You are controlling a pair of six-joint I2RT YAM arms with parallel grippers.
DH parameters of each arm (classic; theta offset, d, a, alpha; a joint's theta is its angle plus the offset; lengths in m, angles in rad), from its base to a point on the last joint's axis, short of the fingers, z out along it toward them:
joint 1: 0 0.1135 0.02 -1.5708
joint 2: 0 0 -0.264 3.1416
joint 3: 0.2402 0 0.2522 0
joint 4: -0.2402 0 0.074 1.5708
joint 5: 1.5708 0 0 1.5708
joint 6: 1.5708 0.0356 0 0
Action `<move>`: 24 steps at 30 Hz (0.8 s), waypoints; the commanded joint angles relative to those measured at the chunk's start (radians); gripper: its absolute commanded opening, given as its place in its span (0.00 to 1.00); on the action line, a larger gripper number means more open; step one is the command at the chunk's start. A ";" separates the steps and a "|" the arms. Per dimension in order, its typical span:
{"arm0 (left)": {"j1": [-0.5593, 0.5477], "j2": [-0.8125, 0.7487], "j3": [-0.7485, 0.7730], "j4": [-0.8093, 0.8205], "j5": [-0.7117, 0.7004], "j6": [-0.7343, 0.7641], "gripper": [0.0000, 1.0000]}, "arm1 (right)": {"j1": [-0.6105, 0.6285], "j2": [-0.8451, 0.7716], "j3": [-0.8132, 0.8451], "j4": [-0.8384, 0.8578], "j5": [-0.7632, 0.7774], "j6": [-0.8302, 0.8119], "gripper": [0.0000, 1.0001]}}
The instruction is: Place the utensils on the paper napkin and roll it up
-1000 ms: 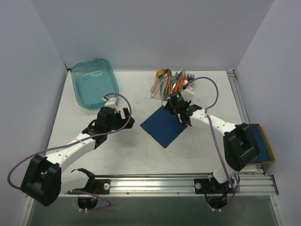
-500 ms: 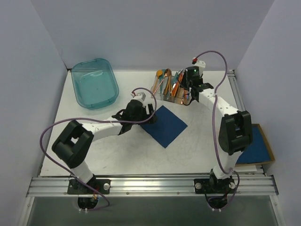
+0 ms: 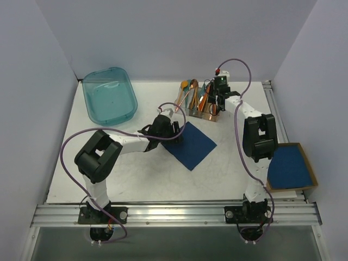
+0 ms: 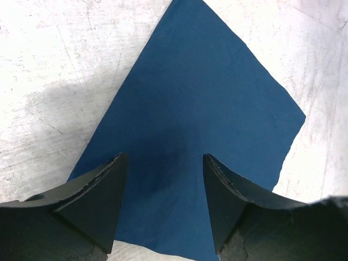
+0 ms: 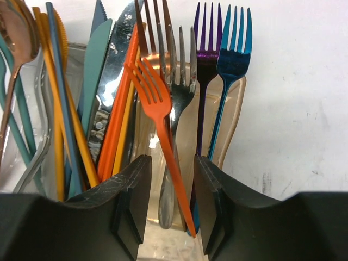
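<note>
The dark blue paper napkin [image 3: 191, 144] lies flat on the table, corner-on like a diamond. My left gripper [image 3: 173, 130] hovers over its left corner; in the left wrist view the gripper [image 4: 163, 163] is open, with only the napkin [image 4: 201, 109] showing between its fingers. The utensils [image 3: 194, 95] stand in a clear holder at the back. My right gripper [image 5: 171, 163] is there, open. The thin handle of an orange fork [image 5: 155, 100] passes between its pads with a gap on each side. An orange knife [image 5: 117, 130] and a copper spoon [image 5: 13, 32] stand to the left of that fork.
The clear holder [image 3: 200, 112] also carries steel, purple, blue and teal cutlery [image 5: 231, 49]. A teal plastic bin [image 3: 109, 97] sits at the back left. At the right edge, a cardboard box [image 3: 312, 174] holds more blue napkins.
My left arm swung right to the napkin's left corner and its jaws narrowed. The right arm left the napkin, went back to the cutlery holder and narrowed its jaws around the orange fork's handle.
</note>
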 commanded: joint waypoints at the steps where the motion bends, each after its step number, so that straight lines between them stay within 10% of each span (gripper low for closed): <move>1: 0.010 0.011 0.044 0.007 -0.001 0.017 0.66 | -0.010 0.025 0.050 0.002 -0.017 -0.035 0.35; 24: 0.029 -0.052 0.058 -0.030 -0.001 0.052 0.65 | -0.015 0.034 0.037 0.030 -0.030 -0.040 0.00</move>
